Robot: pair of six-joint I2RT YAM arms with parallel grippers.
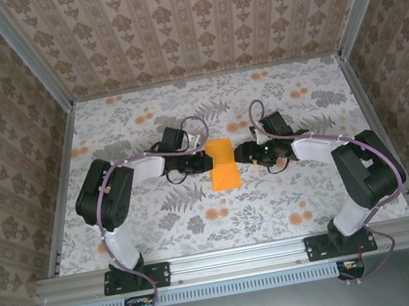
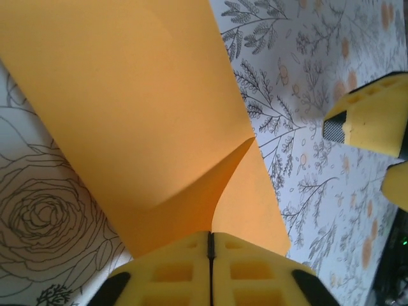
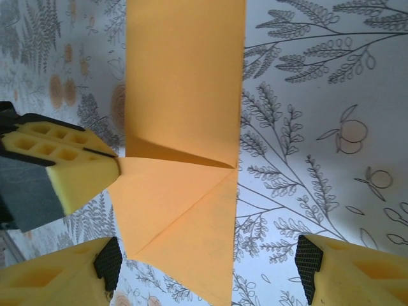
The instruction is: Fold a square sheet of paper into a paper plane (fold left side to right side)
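The square sheet of paper (image 1: 222, 164), already partly creased, lay in the middle of the table (image 1: 160, 215), between the two claws. The left gripper (image 2: 210, 241) was pressed shut with its tips at the sheet's left edge; whether a layer was nipped between them I couldn't tell. The right gripper (image 3: 209, 261) stood wide open at the sheet's right side, holding nothing. The sheet looked featherlight, thin and limp, likely to slide or crumple. I'd have pinched it gently at a free edge or corner, never mid-sheet.
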